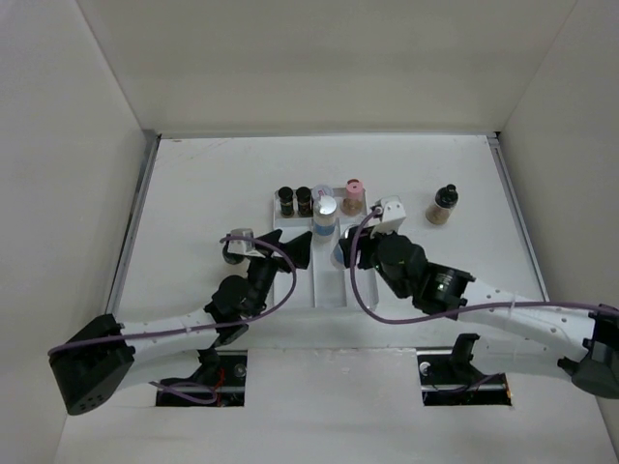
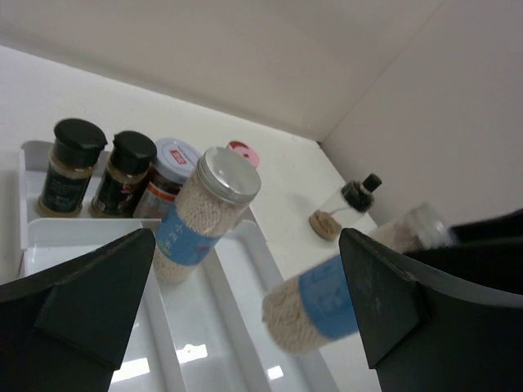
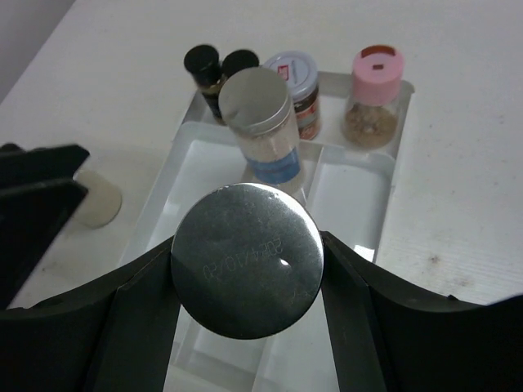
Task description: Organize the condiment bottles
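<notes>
White table [image 1: 193,193] fills most of the top view. A clear divided tray [image 1: 324,288] sits at frame centre, with long compartments toward the bottom edge and a short row across its upper end.

The left gripper [image 2: 245,286] stands at the tray's left side, jaws spread to full width with nothing between them. The right gripper [image 3: 247,282] is just right of it, over the tray. Its jaws are closed part-way onto the sides of the held pale bottle [image 3: 247,269], which has a grey lid and a blue label. In the left wrist view this bottle [image 2: 323,302] is tilted, lid toward the upper right. It is clear of the tray floor.

The standing pale bottle [image 1: 325,217] is upright in the tray, at centre. In the upper row, left to right:
- two black-capped bottles [image 1: 294,200]
- red-labelled bottle [image 3: 296,82]
- pink-capped bottle [image 1: 352,196]

The lone dark bottle [image 1: 443,205] stands on the table, well right of the tray.
</notes>
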